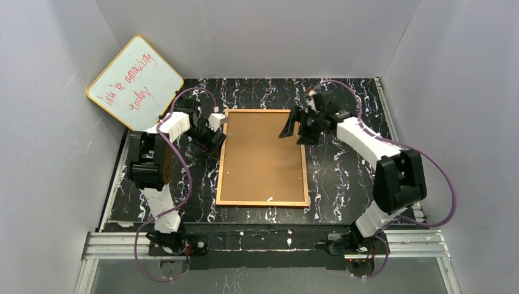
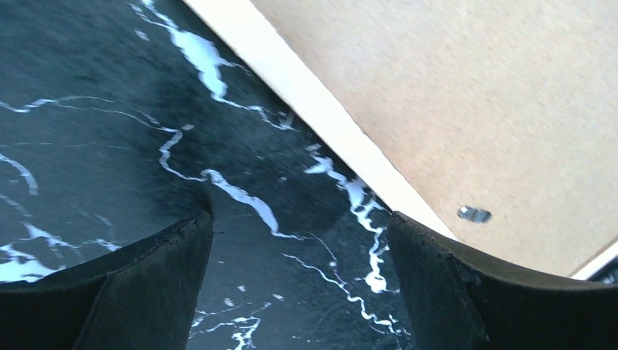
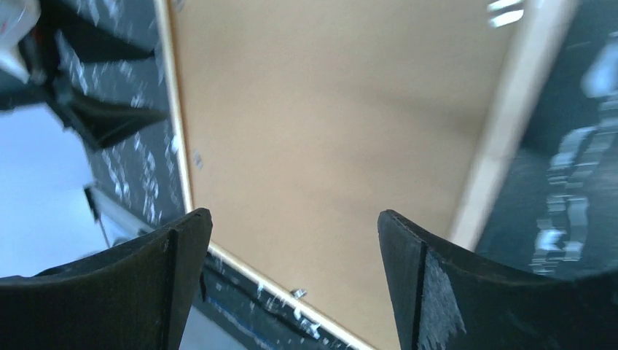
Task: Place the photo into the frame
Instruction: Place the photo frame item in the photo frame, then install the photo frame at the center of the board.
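Note:
The frame [image 1: 263, 159] lies flat in the middle of the black marbled table with its brown fibreboard back up. The photo is out of view. My left gripper [image 1: 214, 136] is low beside the frame's left edge near its middle, open. In the left wrist view its jaws [image 2: 299, 219] stand apart over bare table, with the frame's pale edge [image 2: 313, 109] just to the right. My right gripper [image 1: 292, 127] hovers over the frame's far right part, open. Nothing is between its fingers in the right wrist view [image 3: 293, 215], where the frame's back [image 3: 328, 109] shows below.
A yellow-edged whiteboard [image 1: 134, 82] with red writing leans in the back left corner. Small metal clips [image 2: 474, 214] [image 3: 297, 293] sit along the frame's back. Grey walls close in on three sides. A metal rail [image 1: 263, 242] runs along the near edge.

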Controlling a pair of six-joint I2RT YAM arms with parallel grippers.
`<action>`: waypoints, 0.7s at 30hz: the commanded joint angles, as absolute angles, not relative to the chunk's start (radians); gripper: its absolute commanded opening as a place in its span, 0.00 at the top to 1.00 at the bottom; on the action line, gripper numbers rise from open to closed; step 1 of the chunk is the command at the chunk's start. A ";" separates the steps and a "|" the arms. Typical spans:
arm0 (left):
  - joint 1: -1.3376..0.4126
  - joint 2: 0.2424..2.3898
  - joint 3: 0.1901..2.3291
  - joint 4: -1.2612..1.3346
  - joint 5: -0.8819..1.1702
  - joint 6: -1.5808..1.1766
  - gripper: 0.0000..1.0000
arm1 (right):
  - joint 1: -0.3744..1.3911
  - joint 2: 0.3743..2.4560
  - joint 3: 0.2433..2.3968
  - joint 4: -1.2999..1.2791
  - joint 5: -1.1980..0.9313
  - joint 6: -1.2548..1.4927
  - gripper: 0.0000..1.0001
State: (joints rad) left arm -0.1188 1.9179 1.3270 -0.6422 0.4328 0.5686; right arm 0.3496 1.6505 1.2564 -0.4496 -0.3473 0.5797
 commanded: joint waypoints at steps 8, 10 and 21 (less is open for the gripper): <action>-0.117 1.881 1.239 -0.841 0.525 0.650 0.16 | 0.748 1.469 1.009 -0.317 -0.347 0.635 0.45; -0.117 1.878 1.239 -0.841 0.526 0.650 0.16 | 0.792 1.441 0.966 -0.309 -0.311 0.633 0.63; -0.117 1.873 1.209 -0.847 0.522 0.664 0.17 | 0.854 1.362 0.756 -0.221 -0.300 0.661 0.99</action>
State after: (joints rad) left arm -0.1177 1.8721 1.2583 -0.7822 0.5285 0.6483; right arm 0.8455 1.3643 0.7830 -0.2859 -0.3069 0.6544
